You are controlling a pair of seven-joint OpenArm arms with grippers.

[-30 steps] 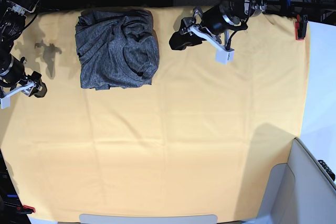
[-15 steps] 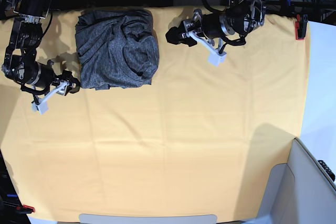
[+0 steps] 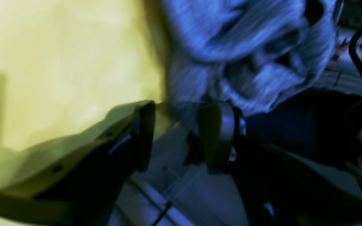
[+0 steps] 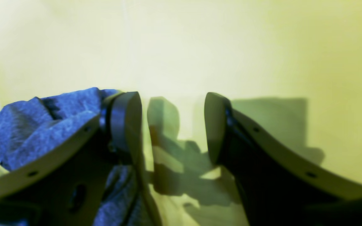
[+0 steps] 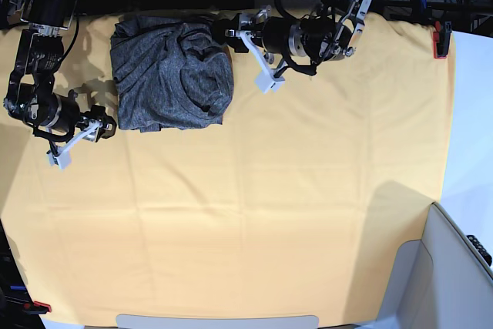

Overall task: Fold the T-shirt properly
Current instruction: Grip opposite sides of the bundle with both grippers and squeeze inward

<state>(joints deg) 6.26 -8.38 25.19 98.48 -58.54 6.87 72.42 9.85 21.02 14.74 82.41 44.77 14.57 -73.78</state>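
The T-shirt (image 5: 171,75) lies bunched and crumpled in a charcoal-grey heap at the back left of the yellow cloth (image 5: 254,190). My left gripper (image 5: 228,32) is open at the shirt's upper right corner. In the left wrist view the left gripper (image 3: 181,131) has its fingertips right at the edge of the T-shirt (image 3: 247,47), which is blurred. My right gripper (image 5: 108,123) is open beside the shirt's lower left corner. In the right wrist view the right gripper (image 4: 171,125) has only yellow cloth between its fingers, and the T-shirt (image 4: 42,125) lies just outside the left finger.
Red clamps (image 5: 440,40) (image 5: 38,307) pin the yellow cloth at the back right and front left. A pale grey bin (image 5: 454,267) stands at the front right corner. Dark cables and arm mounts run along the back edge.
The left arm has swung left, from beside the shirt to its upper right corner. The right arm moved in from the far left edge to the shirt's lower left corner, then held.
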